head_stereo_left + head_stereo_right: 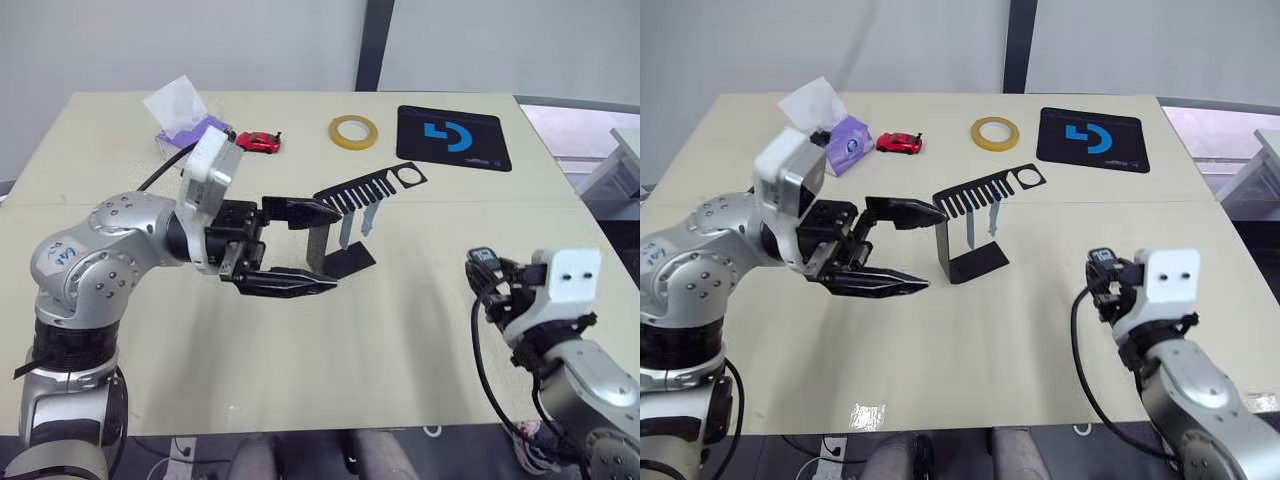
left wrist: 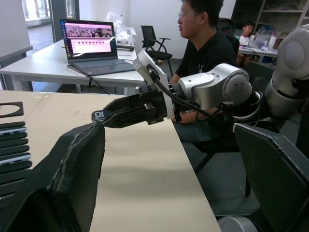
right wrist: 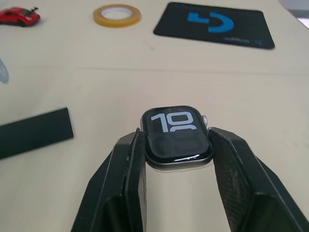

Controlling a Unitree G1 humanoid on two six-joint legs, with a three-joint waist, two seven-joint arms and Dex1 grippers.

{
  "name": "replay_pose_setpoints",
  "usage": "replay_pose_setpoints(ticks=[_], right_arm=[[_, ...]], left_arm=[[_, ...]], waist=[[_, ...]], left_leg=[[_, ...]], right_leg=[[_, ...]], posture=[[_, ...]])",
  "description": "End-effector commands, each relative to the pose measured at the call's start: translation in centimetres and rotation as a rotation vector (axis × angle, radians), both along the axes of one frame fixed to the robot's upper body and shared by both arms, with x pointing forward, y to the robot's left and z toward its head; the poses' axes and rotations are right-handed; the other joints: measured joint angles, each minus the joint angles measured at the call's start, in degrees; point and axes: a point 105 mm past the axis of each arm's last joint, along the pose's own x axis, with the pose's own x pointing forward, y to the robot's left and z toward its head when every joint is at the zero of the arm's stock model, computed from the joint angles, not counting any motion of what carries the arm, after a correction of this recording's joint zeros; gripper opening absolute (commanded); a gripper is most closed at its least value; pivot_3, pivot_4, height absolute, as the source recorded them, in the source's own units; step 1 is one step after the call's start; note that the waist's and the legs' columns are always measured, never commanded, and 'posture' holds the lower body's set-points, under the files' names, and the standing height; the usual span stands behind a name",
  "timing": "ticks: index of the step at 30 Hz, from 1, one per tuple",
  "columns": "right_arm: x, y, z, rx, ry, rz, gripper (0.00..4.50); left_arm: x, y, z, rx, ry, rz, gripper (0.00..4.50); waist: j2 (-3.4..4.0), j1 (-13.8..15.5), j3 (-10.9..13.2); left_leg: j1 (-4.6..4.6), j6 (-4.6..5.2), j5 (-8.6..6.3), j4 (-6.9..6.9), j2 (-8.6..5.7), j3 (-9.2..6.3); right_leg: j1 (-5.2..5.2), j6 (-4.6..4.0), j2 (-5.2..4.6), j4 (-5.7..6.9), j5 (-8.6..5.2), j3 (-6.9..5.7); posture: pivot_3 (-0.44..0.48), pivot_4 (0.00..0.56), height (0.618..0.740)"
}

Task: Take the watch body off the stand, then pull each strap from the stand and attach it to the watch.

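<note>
Fingers of the right gripper [image 3: 176,159] pinch the small, slick watch [image 3: 176,134] by its edges, left gripper [image 1: 292,247] spread open at the stand's [image 1: 350,222] nine o'clock.

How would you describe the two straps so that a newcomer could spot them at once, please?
On the beige table, look to the middle for the black bent-metal stand, just ahead of the open left gripper. The straps hang side by side from the comb-like slots of its top plate. They are the thin pale blue-grey strips, unlike the black metal around them.
</note>
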Motion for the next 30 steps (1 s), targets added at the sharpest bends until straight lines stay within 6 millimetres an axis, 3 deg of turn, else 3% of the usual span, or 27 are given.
replay_pose_setpoints(ticks=[1,8,18,30], right_arm=[[-1.5,0.6,1.0,-0.054,-0.082,0.001,1.59],[-1.9,-0.6,-2.9,-0.015,-0.018,-0.066,1.59],[-2.1,-1.2,-5.6,-0.009,0.032,-0.091,1.59],[-1.7,-1.8,-8.3,-0.001,0.099,-0.090,1.59]], left_arm=[[-0.9,-0.2,-0.6,0.038,-0.057,-0.035,4.50],[-0.9,-0.2,-2.4,0.096,-0.064,-0.028,4.50],[-1.3,0.5,-4.4,0.185,-0.083,-0.001,4.50],[-2.1,0.3,-4.0,0.162,-0.050,-0.006,4.50]], waist=[[0.00,-0.1,0.0],[-0.02,0.0,0.0],[-0.04,0.3,0.0],[-0.04,0.3,0.0]], left_leg=[[0.01,0.00,0.00,-0.01,0.01,0.01],[0.02,-0.03,0.03,0.01,0.01,0.00],[0.03,0.05,0.00,0.02,-0.01,-0.03],[0.04,0.30,-0.14,0.03,-0.02,-0.06]], right_leg=[[0.00,0.00,0.00,0.01,0.00,0.02],[0.01,0.00,0.06,0.03,-0.01,0.01],[0.02,-0.04,0.03,0.06,-0.03,-0.03],[0.02,-0.05,0.03,0.14,-0.03,-0.05]], posture=[[0.000,0.150,0.738],[0.000,0.150,0.738],[0.000,0.150,0.738],[0.000,0.150,0.738]])
